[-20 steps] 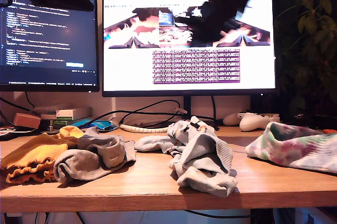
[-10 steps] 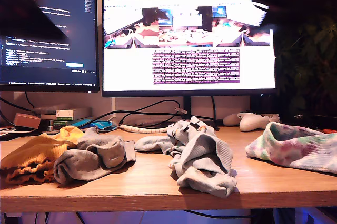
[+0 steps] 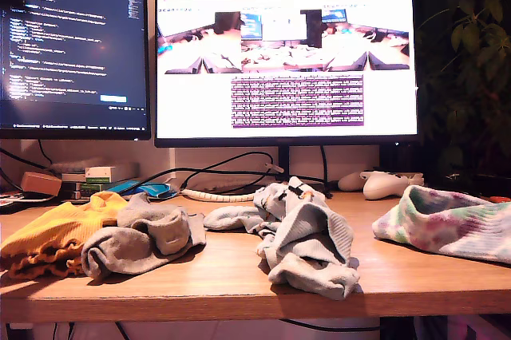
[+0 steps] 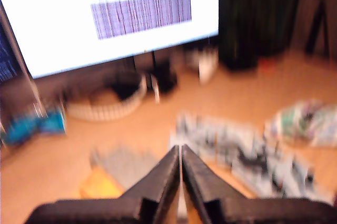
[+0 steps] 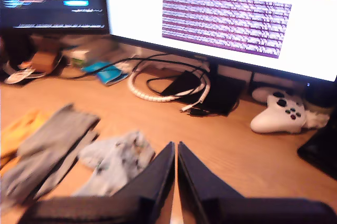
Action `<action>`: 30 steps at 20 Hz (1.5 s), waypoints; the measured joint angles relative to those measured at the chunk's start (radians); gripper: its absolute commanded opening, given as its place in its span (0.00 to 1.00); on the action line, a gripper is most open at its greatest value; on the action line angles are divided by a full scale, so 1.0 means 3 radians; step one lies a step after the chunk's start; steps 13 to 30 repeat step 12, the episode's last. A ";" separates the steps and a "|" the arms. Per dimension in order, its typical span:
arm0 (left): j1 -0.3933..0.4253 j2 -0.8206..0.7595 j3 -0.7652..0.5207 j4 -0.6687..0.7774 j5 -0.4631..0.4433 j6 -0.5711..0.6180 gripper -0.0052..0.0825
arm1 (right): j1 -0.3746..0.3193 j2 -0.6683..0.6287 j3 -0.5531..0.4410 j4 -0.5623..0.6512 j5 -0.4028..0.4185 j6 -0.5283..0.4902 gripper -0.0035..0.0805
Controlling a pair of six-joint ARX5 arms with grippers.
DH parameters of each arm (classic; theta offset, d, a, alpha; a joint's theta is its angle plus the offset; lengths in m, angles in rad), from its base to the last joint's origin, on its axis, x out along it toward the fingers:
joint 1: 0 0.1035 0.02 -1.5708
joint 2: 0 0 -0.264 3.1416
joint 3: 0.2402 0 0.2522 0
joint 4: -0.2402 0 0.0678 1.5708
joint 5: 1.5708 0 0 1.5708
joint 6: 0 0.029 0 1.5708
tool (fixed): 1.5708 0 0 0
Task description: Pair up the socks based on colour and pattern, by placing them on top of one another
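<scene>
My first gripper (image 4: 181, 153) and my second gripper (image 5: 176, 150) hang with fingers clenched on nothing above soft mustard-yellow (image 3: 49, 238), grey (image 3: 140, 241), printed grey-blue (image 3: 307, 238) and tie-dye socks (image 3: 447, 224) on the wooden table (image 3: 207, 280).

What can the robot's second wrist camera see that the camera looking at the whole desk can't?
Only the second wrist view shows my second gripper, jaws shut with nothing between them. Only the exterior view shows the tie-dye sock and the plant. Both show the white game controller, the grey sock, the pale printed sock, the yellow sock, the coiled white cable, the monitors and the wooden desk.
</scene>
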 measured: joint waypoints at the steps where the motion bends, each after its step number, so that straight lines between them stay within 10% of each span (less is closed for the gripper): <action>1: 0.0000 -0.0116 0.0004 -0.0085 -0.0005 -0.0061 0.03 | 0.0000 -0.0116 0.0000 -0.0159 0.0000 0.0000 0.03; 12: 0.0000 -0.0309 0.0006 -0.1226 -0.0008 -0.0155 0.03 | 0.0000 -0.0384 0.0000 -0.1136 0.0008 0.0001 0.03; 30: 0.0000 -0.0309 0.0006 -0.1226 -0.0008 -0.0155 0.03 | 0.0000 -0.0384 0.0000 -0.1136 0.0008 0.0001 0.03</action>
